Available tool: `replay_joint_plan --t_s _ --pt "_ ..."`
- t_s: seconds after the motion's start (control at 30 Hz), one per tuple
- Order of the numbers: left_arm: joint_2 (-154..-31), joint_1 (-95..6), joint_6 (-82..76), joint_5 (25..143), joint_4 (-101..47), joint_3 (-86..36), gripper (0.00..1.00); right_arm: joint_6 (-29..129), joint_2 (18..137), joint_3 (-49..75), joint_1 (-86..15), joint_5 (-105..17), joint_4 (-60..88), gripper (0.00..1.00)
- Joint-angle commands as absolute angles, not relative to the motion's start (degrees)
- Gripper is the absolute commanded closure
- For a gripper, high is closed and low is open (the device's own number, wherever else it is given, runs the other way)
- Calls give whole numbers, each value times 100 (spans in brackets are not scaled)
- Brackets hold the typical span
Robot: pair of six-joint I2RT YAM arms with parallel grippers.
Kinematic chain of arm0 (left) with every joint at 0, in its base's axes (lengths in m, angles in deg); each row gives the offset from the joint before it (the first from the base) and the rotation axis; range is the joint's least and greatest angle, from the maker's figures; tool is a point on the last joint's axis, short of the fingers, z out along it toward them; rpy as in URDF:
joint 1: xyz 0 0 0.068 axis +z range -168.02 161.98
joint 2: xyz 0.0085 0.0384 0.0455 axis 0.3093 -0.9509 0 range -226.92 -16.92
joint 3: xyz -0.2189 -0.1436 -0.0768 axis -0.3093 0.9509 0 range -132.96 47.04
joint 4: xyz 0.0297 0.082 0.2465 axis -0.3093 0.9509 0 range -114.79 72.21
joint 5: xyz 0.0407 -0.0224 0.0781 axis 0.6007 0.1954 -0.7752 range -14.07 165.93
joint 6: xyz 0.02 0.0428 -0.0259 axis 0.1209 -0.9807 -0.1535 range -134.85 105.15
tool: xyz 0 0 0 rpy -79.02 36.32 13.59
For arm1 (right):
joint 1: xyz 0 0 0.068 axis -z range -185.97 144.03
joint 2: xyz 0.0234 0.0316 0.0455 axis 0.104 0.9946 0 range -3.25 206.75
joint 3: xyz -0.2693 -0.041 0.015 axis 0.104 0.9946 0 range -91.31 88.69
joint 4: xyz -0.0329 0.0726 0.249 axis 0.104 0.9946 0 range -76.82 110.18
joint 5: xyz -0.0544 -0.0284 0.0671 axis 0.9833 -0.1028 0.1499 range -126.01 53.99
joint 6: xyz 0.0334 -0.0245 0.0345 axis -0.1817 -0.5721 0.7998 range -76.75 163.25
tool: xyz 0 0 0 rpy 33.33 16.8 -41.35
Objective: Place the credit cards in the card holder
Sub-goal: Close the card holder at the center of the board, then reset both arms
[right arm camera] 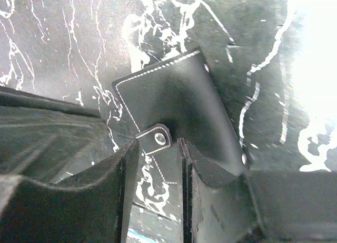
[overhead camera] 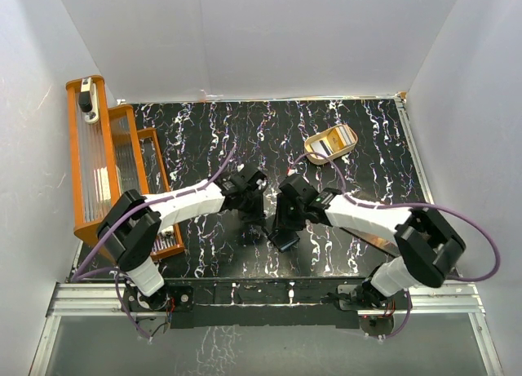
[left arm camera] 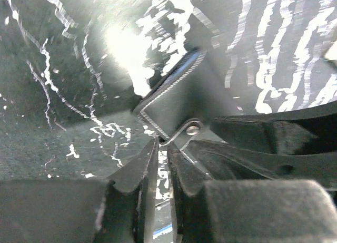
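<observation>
The card holder (right arm camera: 174,95), a black wallet with pale stitching, lies on the marbled black table between both grippers. Its snap strap (right arm camera: 158,137) sits at the mouth of my right gripper (right arm camera: 158,145), whose jaws stand apart with table showing between them. The right finger (right arm camera: 210,169) rests over the holder's lower edge. My left gripper (left arm camera: 164,144) meets the card holder (left arm camera: 174,103) from the other side. Its jaws are parted by a narrow slit with nothing in it, and the strap (left arm camera: 192,129) lies just past the tips. The credit cards (overhead camera: 325,148) lie in the tan oval tray (overhead camera: 347,133).
An orange wooden rack (overhead camera: 106,172) stands along the left edge, with a small white and black object (overhead camera: 86,100) on top of it. White walls close in the back and both sides. Both arms (overhead camera: 196,201) reach in and meet near the table's middle.
</observation>
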State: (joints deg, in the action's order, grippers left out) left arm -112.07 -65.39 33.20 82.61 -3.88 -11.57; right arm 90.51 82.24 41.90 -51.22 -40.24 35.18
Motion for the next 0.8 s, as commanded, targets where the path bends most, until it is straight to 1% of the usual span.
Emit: replay_joint_plan --t_s 0.0,0.1,0.23,0.27,0.3,0.33,0.37,0.4,0.43,0.57,0.77 --pt "-10538 -6563 3006 7787 239 -2099 85 8752 7424 3756 -5098 -3339 4309 64" --pt "-10103 -6565 2864 7555 476 -2414 71 8755 6736 3626 -5093 -3112 4589 57" --pt "-9580 -6561 2640 7333 679 -2710 56 8666 6008 3292 -5097 -2820 4911 42" --pt "-9467 -6563 2600 7306 728 -2762 33 8647 5890 3177 -5097 -2720 5021 34" --pt "-9305 -6565 2553 7281 764 -2831 5 8620 5767 3053 -5097 -2626 5122 26" --pt "-9201 -6566 2507 7260 828 -2888 2 8593 5664 2945 -5097 -2571 5204 17" --pt "-9122 -6558 2477 7240 912 -2942 1 8561 5574 2835 -5090 -2536 5279 10" --pt "-9053 -6565 2460 7196 1015 -3026 1 8510 5493 2722 -5096 -2528 5338 5" --pt "-8984 -6558 2420 7179 1088 -3087 1 8481 5433 2627 -5097 -2534 5407 2" --pt "-8546 -6561 2312 7267 1087 -3114 1 8471 5197 2224 -5098 -2471 5677 2" --pt "-7777 -6565 2227 7266 811 -2685 1 8504 4834 1988 -5097 -2407 5723 2"
